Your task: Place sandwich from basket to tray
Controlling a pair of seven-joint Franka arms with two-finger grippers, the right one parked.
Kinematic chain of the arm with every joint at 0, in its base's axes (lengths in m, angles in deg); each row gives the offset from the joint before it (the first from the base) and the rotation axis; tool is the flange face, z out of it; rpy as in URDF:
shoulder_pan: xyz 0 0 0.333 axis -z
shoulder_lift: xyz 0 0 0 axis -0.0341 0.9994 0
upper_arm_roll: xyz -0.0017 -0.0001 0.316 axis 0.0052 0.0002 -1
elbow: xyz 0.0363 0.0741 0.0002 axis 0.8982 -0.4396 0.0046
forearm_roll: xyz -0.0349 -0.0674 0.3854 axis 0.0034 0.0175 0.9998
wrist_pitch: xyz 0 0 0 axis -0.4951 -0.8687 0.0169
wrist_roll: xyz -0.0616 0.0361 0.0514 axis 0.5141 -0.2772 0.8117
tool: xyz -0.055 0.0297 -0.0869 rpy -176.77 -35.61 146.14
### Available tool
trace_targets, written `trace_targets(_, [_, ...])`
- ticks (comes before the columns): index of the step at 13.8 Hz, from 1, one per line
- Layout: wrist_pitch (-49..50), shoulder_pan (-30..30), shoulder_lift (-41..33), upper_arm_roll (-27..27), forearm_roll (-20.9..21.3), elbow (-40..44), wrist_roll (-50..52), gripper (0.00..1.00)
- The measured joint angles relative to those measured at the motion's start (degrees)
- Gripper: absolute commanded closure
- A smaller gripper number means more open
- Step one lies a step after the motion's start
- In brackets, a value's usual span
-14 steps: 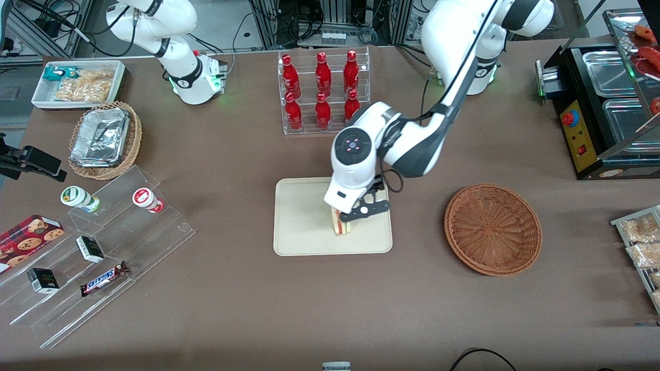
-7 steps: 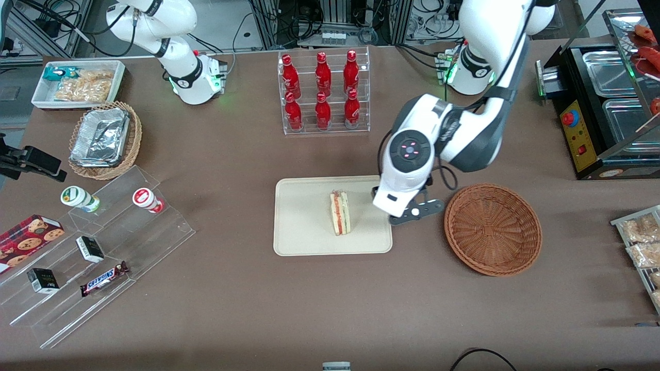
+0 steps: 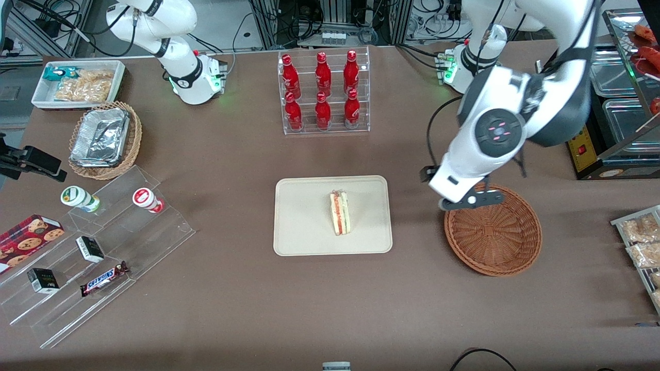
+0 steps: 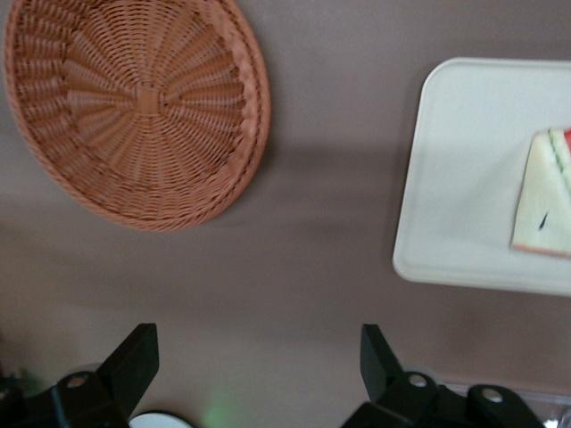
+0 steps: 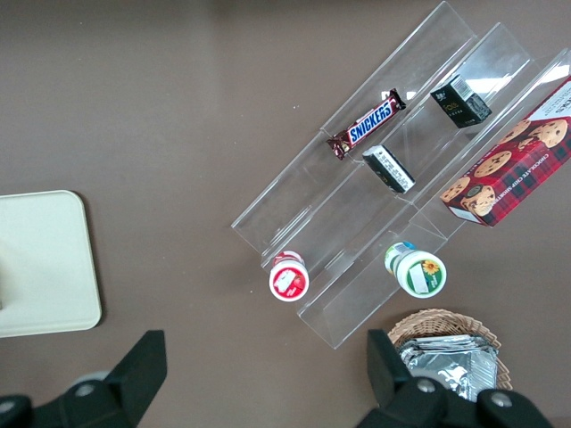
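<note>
The sandwich (image 3: 340, 212) stands on its edge on the cream tray (image 3: 304, 226), showing red and yellow-green filling; the wrist view catches one corner of the sandwich (image 4: 542, 207) on the tray (image 4: 455, 169). The reddish-brown wicker basket (image 3: 492, 229) holds nothing, as the left wrist view of the basket (image 4: 134, 107) confirms. My gripper (image 3: 466, 202) hangs above the basket's rim that lies farther from the front camera, well away from the tray. Its fingers (image 4: 134, 361) are spread wide with nothing between them, so the gripper (image 4: 259, 361) is open.
A clear rack of red bottles (image 3: 324, 90) stands farther from the front camera than the tray. Toward the parked arm's end lie acrylic steps with snacks (image 3: 98, 247), a tan basket of foil containers (image 3: 103, 139) and a white bin (image 3: 77, 82). A black appliance (image 3: 603, 113) and snack packets (image 3: 642, 242) sit at the working arm's end.
One second ago the gripper was down over the sandwich on the tray. It has since let go, risen and swung away to above the basket rim. The sandwich stays on the tray.
</note>
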Motion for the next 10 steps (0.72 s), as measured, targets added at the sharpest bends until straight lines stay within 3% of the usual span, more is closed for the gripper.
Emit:
trace_targets(4, [6.1,-13.0,-7.7,6.6,0.1,-0.4,-12.9,0.0])
trace_targets(10, [7.3,-19.1,-13.9,3.4,0.1,-0.6,-22.2,0.0])
